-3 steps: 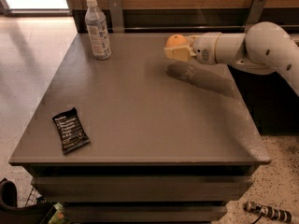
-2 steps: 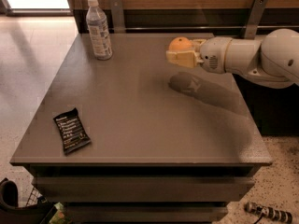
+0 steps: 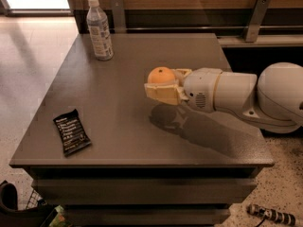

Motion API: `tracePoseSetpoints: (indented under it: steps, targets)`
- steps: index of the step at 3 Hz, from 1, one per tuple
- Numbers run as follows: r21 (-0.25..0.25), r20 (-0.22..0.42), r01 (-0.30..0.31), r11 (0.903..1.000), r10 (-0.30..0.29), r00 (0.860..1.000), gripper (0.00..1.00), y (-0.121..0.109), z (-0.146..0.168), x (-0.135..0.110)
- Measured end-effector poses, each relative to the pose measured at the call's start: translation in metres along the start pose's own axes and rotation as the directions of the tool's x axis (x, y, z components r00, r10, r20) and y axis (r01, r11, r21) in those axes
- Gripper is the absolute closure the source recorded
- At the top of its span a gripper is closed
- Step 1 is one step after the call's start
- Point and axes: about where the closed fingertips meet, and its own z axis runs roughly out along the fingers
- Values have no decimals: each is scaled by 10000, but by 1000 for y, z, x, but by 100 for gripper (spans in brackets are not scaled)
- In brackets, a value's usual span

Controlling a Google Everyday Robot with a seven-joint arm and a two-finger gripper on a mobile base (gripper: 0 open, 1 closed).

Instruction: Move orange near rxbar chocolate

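The orange [image 3: 161, 74] is round and sits between the cream fingers of my gripper [image 3: 163, 85], held in the air above the middle of the grey table [image 3: 123, 108]. The gripper is shut on it. My white arm [image 3: 246, 96] reaches in from the right. The rxbar chocolate [image 3: 71, 131], a flat black wrapper with white text, lies near the table's front left corner, well to the left of and nearer than the orange.
A clear water bottle [image 3: 99, 30] with a white label stands at the table's back left. A wooden wall and metal brackets [image 3: 255, 18] run behind the table. Dark objects lie on the floor at the lower left [image 3: 14, 207] and lower right [image 3: 270, 214].
My gripper has carried the orange left and toward the front of the table, from the back right to above the middle. The bar and bottle have not moved.
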Motion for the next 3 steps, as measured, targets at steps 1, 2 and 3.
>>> tracePoseSetpoints:
  steps: [1, 2, 3]
  targets:
    - [-524, 105, -38, 9986, 44, 9999, 100, 49, 14, 15]
    - [-1335, 262, 39, 9910, -4, 9997, 100, 93, 36, 25]
    - [-2064, 248, 76, 9784, -25, 9997, 100, 125, 56, 38]
